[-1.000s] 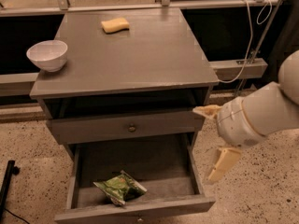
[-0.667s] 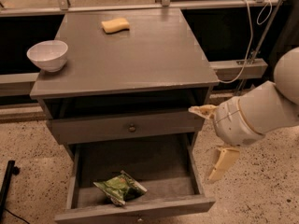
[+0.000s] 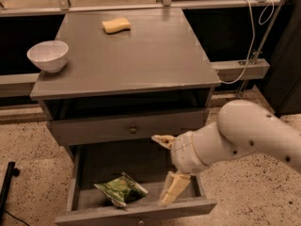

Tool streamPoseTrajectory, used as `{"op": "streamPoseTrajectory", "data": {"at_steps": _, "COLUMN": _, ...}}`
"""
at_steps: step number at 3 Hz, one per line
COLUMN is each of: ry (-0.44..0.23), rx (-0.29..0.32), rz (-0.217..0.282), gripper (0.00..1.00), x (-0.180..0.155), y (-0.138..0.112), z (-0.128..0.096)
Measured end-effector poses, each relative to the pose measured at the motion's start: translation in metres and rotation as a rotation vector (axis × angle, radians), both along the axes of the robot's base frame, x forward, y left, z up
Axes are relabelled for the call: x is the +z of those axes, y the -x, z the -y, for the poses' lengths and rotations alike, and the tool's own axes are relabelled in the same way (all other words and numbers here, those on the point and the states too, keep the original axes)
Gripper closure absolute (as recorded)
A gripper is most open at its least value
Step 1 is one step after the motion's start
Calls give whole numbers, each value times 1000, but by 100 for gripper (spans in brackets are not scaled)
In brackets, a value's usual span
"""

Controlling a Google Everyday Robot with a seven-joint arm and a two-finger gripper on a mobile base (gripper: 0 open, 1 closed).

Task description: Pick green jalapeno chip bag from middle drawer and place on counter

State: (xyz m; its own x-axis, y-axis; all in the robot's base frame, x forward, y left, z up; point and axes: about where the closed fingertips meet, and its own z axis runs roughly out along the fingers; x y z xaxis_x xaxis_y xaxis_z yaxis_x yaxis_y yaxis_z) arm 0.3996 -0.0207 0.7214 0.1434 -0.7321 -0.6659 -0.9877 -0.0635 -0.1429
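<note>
The gripper (image 3: 160, 170) has swung in from the cabinet's right side and is now hanging over the open middle drawer (image 3: 73, 188), the white arm (image 3: 244, 135) reaching in from the right. Its two pale fingers are standing wide apart, one up by the upper drawer front (image 3: 94, 131), the other dipping toward the drawer's front wall, with nothing between them. The green jalapeno chip bag (image 3: 121, 189) is lying flat on the drawer floor near the front, just left of that lower finger, not being touched. Up on the counter (image 3: 150, 55) a white bowl (image 3: 48, 55) is sitting at the left edge and a yellow sponge (image 3: 116, 25) toward the back.
</note>
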Motion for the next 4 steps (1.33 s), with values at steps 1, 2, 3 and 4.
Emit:
{"op": "streamPoseTrajectory", "data": {"at_steps": 1, "ry": -46, "rx": 13, "rz": -32, "gripper": 0, "x": -52, "y": 12, "z": -52}}
{"op": "streamPoseTrajectory", "data": {"at_steps": 2, "ry": -38, "rx": -8, "rz": -18, "gripper": 0, "x": -108, "y": 8, "z": -93}}
{"op": "streamPoseTrajectory", "data": {"at_steps": 3, "ry": 9, "rx": -87, "rz": -11, "gripper": 0, "x": -150, "y": -15, "z": -110}}
{"op": "streamPoseTrajectory", "data": {"at_steps": 4, "ry": 88, "rx": -266, "rz": -41, "gripper": 0, "x": -208, "y": -40, "z": -93}}
